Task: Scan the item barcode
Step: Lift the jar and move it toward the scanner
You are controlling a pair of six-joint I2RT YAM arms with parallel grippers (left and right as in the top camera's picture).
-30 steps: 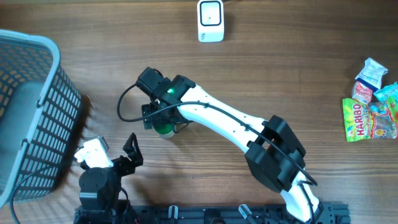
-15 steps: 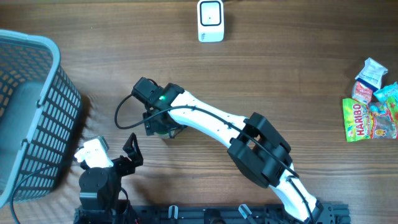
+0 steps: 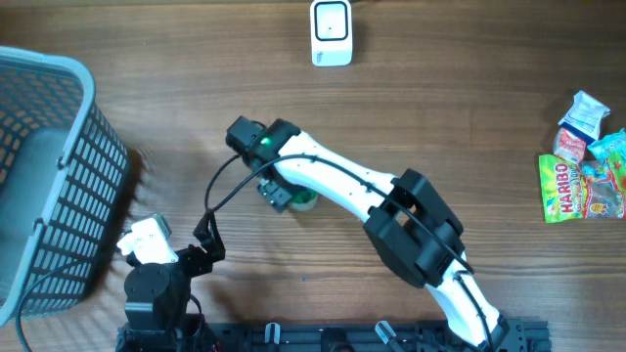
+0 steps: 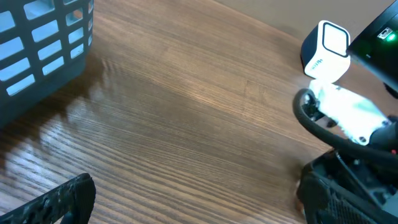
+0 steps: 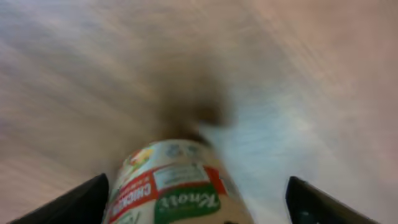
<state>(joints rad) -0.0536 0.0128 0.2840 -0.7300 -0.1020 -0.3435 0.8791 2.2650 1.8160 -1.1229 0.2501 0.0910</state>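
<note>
– Two arms are showing overhead. What is the right one doing?
– It is reaching left across the worktop (image 3: 460, 108). The right gripper (image 3: 278, 193) is sitting at the Knorr jar (image 3: 306, 201), whose green is showing just beside the fingers, mid-worktop. The scanner (image 3: 332, 32) is standing well apart at the far edge.
– And the left gripper (image 3: 206, 233)?
– It is hovering near the front edge, jaws apart, pointing toward the far edge. The basket (image 3: 49, 147) is sitting to its left, and the snack packets (image 3: 582, 176) are lying at the far right.
– Left wrist view?
– One finger (image 4: 59, 200) is showing low at the left, the basket corner up top, and the scanner far right above the white right arm (image 4: 348, 112).
– Right wrist view?
– The worktop is blurring. The jar, with its red and green label, is sitting between the two fingers (image 5: 78, 202). The jaws are standing wide. One finger is looking close against the jar and the other is leaving a gap, so nothing is clamped.
</note>
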